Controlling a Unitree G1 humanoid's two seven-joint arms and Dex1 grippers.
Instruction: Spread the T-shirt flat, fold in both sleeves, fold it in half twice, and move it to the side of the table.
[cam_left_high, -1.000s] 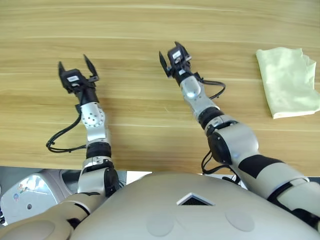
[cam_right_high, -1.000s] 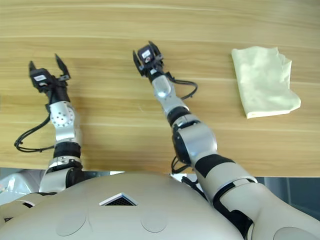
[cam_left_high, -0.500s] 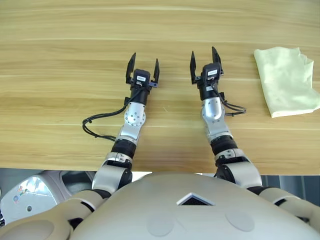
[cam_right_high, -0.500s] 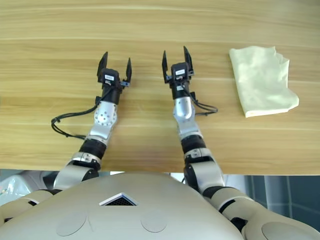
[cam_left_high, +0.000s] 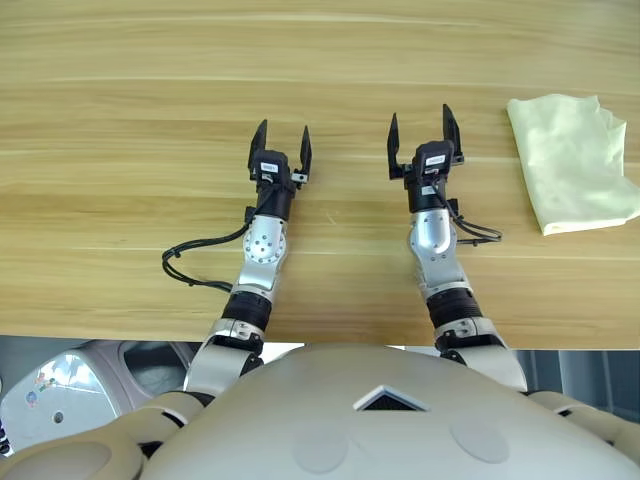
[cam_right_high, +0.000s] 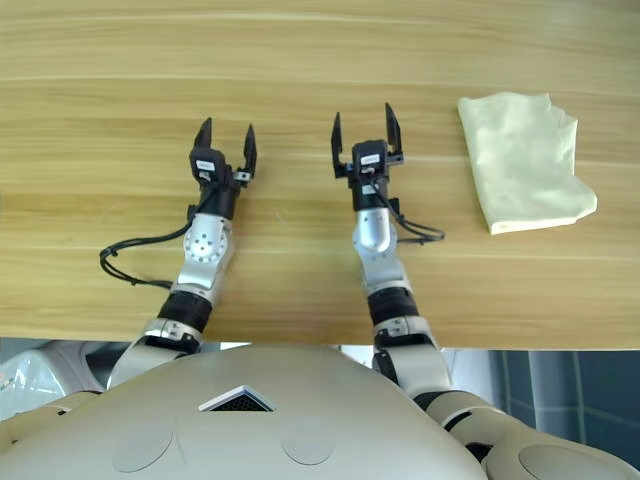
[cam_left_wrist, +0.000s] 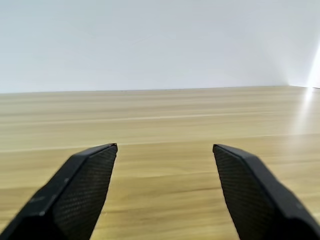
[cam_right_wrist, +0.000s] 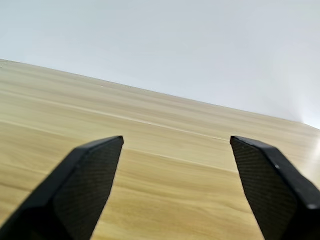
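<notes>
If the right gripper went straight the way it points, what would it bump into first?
Probably nothing: the right gripper points out over the table, and the folded T-shirt lies off to its right.

1. The T-shirt (cam_left_high: 572, 165) is pale yellow, kinda buttery, no print that I can make out.
2. It's folded up into a compact, roughly rectangular bundle, with the long side running away from the robot.
3. It lies flat on the wooden table (cam_left_high: 150, 100), way over on the robot's right.
4. The left and near edges look pretty straight; the far right corner is rumpled, with layers bunching a bit.
</notes>
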